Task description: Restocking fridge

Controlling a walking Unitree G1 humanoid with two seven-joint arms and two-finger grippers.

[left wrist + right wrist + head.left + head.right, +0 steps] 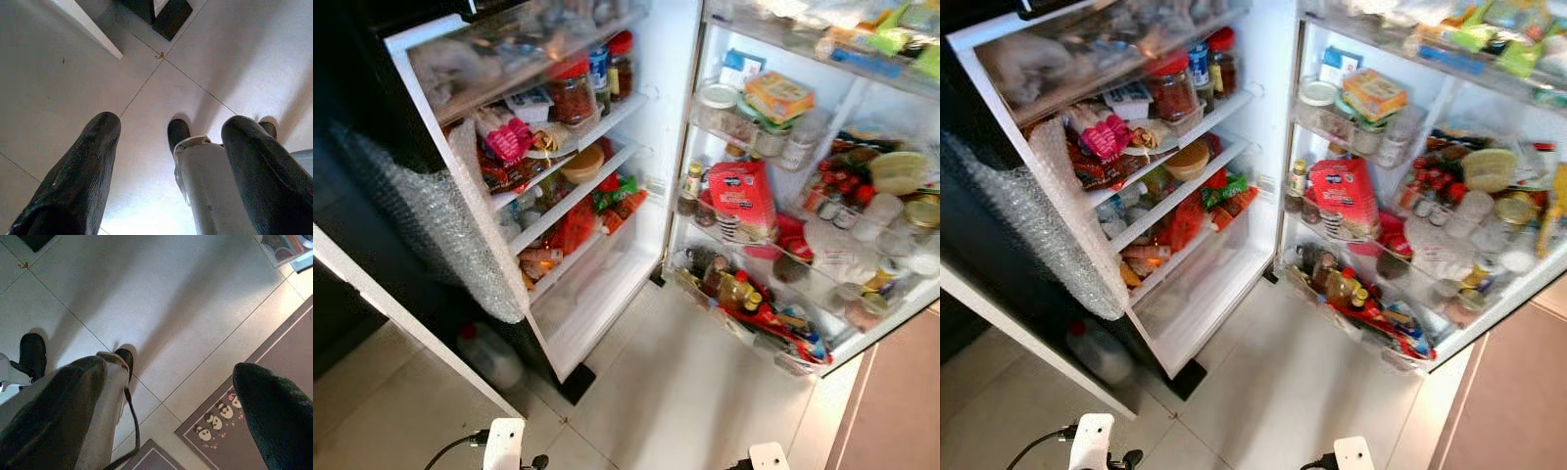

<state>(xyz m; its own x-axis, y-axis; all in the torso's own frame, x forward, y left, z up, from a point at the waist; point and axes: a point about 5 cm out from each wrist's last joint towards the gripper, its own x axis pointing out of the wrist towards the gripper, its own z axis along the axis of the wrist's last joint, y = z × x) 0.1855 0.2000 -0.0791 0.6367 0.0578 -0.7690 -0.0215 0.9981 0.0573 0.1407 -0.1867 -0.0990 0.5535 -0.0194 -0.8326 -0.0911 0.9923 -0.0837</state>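
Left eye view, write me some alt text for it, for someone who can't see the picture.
An open fridge packed with food: red-lidded jars and packets on the left shelves, a red carton, bottles and containers on the right shelves. Pale floor tiles lie in front, and the tops of the robot's two arms show at the bottom edge.
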